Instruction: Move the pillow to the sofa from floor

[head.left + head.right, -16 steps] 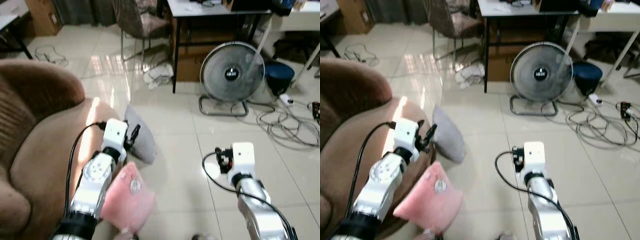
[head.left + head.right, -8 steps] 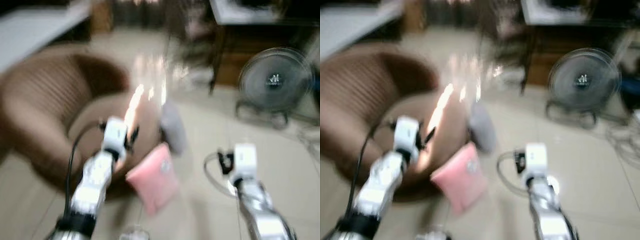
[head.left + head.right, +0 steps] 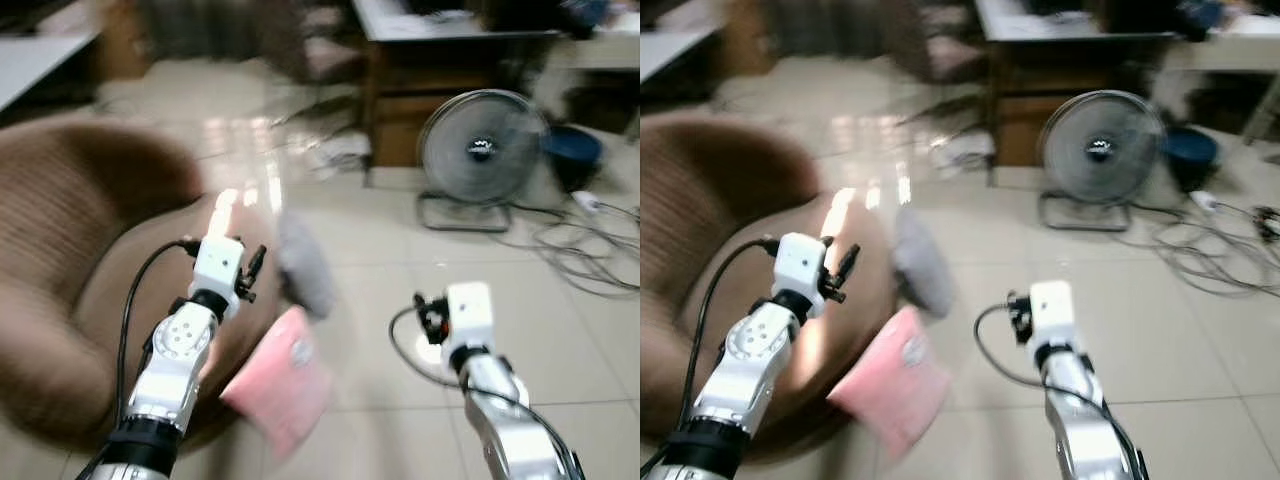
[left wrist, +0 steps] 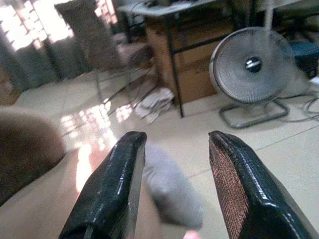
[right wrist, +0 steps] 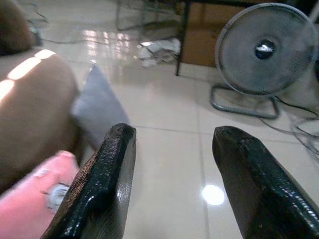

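The brown sofa (image 3: 70, 290) takes up my 9 o'clock side, its rounded seat bulging toward the middle of the floor (image 3: 380, 250), which is pale glossy tile. At 1 o'clock a fan (image 3: 482, 150) stands on its frame in front of a light-topped table (image 3: 450, 40), with loose cables (image 3: 580, 250) trailing off at 2 o'clock. The pink pillow (image 3: 280, 380) lies on the floor at about 6 o'clock, leaning against the sofa's front edge, and a grey pillow (image 3: 305, 265) stands just beyond it, also against the sofa (both are soft with blur in the head views). My left arm reaches out over the sofa seat at 8 o'clock, the left gripper (image 4: 172, 189) hovering with its fingers apart and nothing between them; through its wrist camera I see the grey pillow past the fingertips. The right gripper (image 5: 174, 184) is held out over bare tile at 5 o'clock, fingers likewise spread and holding nothing, the pink pillow near its one finger in that wrist view.
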Motion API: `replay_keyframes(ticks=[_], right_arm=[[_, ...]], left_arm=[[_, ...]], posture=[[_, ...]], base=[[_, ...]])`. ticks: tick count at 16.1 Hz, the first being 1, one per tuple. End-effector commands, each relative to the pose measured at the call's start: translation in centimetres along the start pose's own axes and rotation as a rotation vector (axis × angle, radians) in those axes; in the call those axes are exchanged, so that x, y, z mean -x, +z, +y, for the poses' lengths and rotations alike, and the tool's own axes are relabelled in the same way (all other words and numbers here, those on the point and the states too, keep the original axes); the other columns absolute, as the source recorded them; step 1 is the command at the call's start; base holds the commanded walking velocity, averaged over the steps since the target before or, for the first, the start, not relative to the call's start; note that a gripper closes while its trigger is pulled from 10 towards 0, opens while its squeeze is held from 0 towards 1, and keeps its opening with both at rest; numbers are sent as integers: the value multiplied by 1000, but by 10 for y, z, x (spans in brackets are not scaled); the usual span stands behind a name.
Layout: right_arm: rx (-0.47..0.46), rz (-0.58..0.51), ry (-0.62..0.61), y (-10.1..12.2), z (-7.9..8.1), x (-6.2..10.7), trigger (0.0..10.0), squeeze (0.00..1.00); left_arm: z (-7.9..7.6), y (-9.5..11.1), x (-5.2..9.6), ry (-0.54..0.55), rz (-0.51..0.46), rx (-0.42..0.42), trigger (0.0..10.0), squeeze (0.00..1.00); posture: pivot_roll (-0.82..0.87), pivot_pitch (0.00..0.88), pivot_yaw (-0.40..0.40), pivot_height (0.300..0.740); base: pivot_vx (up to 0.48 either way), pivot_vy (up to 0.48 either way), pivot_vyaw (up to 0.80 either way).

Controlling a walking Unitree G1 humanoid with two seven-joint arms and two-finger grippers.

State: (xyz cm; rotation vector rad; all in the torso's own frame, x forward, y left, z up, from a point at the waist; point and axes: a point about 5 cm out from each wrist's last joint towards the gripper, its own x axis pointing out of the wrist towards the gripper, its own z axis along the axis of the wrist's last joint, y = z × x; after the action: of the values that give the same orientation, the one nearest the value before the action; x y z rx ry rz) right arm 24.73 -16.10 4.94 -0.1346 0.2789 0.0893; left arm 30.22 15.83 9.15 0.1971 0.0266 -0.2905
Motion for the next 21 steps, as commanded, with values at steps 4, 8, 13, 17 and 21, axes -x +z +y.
replay_keyframes(ticks=[4,8,13,17,21], right_arm=[[-40,18,-69,-3,-14,-1,10000,0],[-38,17,-52,-4,-11,0,10000,0],[-55,18,-46,-4,-9,-1,10000,0],[-59,34,-45,-7,-9,0,10000,0],[-50,39,-30,-8,-8,-1,10000,0]], left_arm=[[-8,0,-2,-25,5,2,10000,0],[-9,-1,-2,-29,22,-1,10000,0],[-7,-5,0,-43,38,-4,10000,0],[-16,-16,-2,-155,107,-23,10000,0],[-17,-20,-5,-144,133,31,10000,0]], posture=[[-39,0,56,740],[-39,0,59,740],[-36,0,60,740],[-38,0,63,710],[-37,0,70,682]], base=[[422,0,200],[192,0,0],[0,0,0],[0,0,0],[0,0,0]])
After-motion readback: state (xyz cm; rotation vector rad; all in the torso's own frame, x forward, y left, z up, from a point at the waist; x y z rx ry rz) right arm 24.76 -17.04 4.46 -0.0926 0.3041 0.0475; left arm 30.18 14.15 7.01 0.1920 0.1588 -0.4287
